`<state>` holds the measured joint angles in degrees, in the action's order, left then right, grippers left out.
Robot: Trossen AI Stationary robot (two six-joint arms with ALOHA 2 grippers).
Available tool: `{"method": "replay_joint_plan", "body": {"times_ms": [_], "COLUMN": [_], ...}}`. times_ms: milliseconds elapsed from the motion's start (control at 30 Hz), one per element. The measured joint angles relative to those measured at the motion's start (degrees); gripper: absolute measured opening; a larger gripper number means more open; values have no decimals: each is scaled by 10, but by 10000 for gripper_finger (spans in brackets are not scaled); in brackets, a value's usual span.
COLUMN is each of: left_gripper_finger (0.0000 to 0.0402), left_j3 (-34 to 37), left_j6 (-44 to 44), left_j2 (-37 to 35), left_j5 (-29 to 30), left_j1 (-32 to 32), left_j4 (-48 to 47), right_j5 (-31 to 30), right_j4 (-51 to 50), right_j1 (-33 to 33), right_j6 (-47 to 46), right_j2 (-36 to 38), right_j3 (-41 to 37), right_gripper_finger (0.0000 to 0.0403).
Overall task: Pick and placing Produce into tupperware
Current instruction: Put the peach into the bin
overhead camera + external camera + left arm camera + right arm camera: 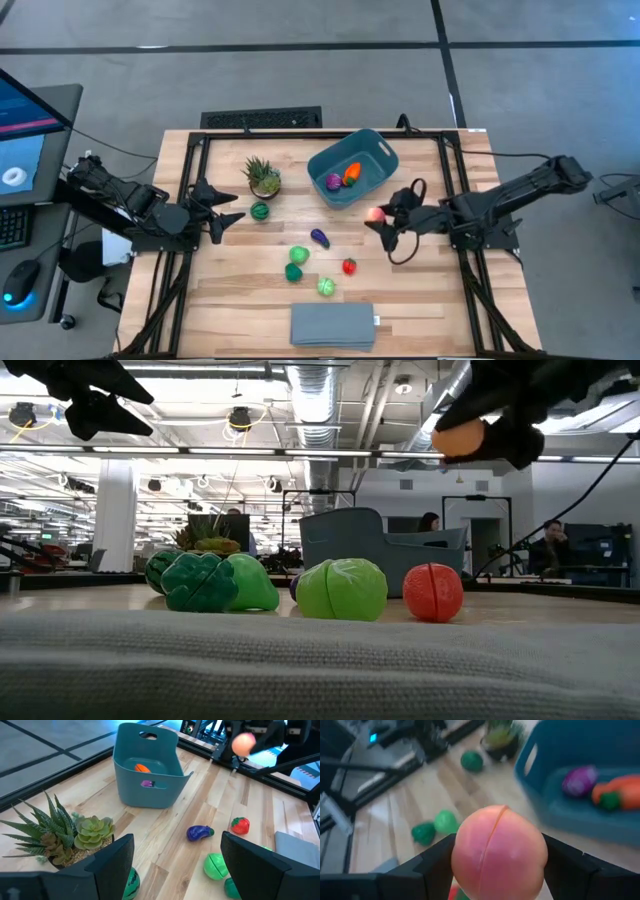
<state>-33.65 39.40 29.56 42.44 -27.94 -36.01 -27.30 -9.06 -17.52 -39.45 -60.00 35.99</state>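
Note:
The teal tupperware bin (372, 152) stands at the table's far middle with a purple piece (333, 181) and an orange carrot (352, 173) inside. My right gripper (384, 222) is near its right side, shut on a pink peach (376, 213). A purple eggplant (320, 238), a red strawberry (349, 266) and several green pieces (299, 255) lie on the table in the middle. A dark green ball (260, 211) rests near the plant. My left gripper (232, 207) hovers open at the left, beside that ball. My right gripper pinches the pink peach (499, 852) between its two fingers (432, 865), one on each side of the fruit. The peach is lifted well clear of the table (460, 438), and its seam (492, 837) runs between the fingers.
A spiky potted plant (262, 177) stands left of the bin. A flat grey slab (332, 325) lies at the near edge. Black frame rails (190, 170) run along the table's sides. People show in the room beyond (552, 540).

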Motion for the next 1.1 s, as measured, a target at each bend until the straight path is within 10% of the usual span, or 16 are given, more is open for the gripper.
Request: {"method": "replay_joint_plan", "body": {"times_ms": [1100], "left_gripper_finger": [286], "left_j3": [0], "left_j6": [-19], "left_j2": [0], "left_j5": [3], "left_j1": [0], "left_j4": [-6], "right_j5": [18], "right_j4": [240], "right_j1": [251], "right_j6": [57], "right_j2": [-130], "right_j3": [-16], "right_gripper_finger": [281]}}
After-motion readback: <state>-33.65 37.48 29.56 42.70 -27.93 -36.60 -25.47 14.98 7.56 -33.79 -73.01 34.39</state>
